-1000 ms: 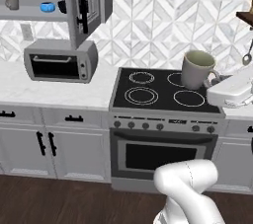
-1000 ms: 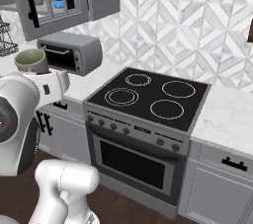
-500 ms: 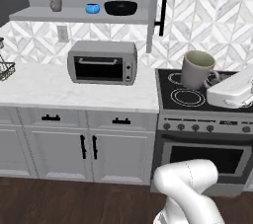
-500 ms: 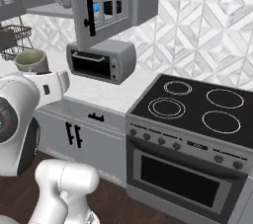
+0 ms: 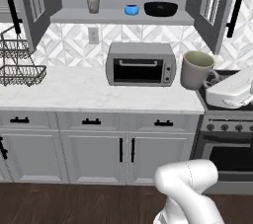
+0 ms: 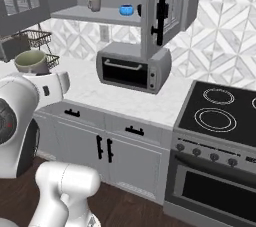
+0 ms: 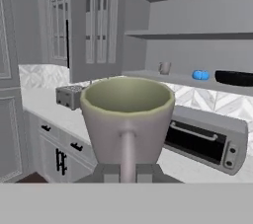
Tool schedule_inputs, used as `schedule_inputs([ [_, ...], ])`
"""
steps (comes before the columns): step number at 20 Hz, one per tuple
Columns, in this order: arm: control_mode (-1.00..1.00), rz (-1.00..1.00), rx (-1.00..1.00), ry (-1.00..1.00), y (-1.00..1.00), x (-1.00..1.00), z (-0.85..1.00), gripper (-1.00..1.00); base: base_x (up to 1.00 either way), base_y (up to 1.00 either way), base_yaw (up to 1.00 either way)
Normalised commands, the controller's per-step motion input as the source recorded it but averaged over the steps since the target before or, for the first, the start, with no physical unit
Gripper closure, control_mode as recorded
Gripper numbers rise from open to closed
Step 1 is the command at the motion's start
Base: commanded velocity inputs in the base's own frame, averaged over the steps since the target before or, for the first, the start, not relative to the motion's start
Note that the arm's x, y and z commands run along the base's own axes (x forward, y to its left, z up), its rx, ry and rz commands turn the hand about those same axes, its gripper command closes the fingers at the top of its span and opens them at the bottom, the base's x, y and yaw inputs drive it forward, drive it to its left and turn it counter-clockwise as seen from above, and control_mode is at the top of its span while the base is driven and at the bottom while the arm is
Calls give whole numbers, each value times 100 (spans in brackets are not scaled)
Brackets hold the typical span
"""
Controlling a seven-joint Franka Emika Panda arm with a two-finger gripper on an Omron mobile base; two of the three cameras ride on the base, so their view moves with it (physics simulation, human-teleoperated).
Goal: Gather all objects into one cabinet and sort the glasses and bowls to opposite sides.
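Jaws: pinching mug [image 7: 126, 117] by its handle, it seems.
Shelf [image 5: 69, 17]: second mug [image 5: 93, 5], blue bowl [image 5: 131, 9], black bowl [image 5: 160, 8].

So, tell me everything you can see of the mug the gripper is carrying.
The carried mug is grey-beige outside and pale olive-green inside, with a matte, ceramic look. It stands upright, mouth up, and looks empty. Its handle faces the hand camera, running down to the gripper, which is shut on it. The mug is held in the air in front of the toaster oven, below the open cabinet, touching nothing else. A matching mug sits on the shelf.
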Motion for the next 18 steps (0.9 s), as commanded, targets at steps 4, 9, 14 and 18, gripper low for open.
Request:
schedule_inputs([
  [4,100,0,0,0,0,0,0,100,39,43,-18],
  [9,100,0,0,0,0,0,0,100,41,25,-19],
  [14,100,0,0,0,0,0,0,100,57,32,-23],
  [18,100,0,0,0,0,0,0,100,48,54,-16],
])
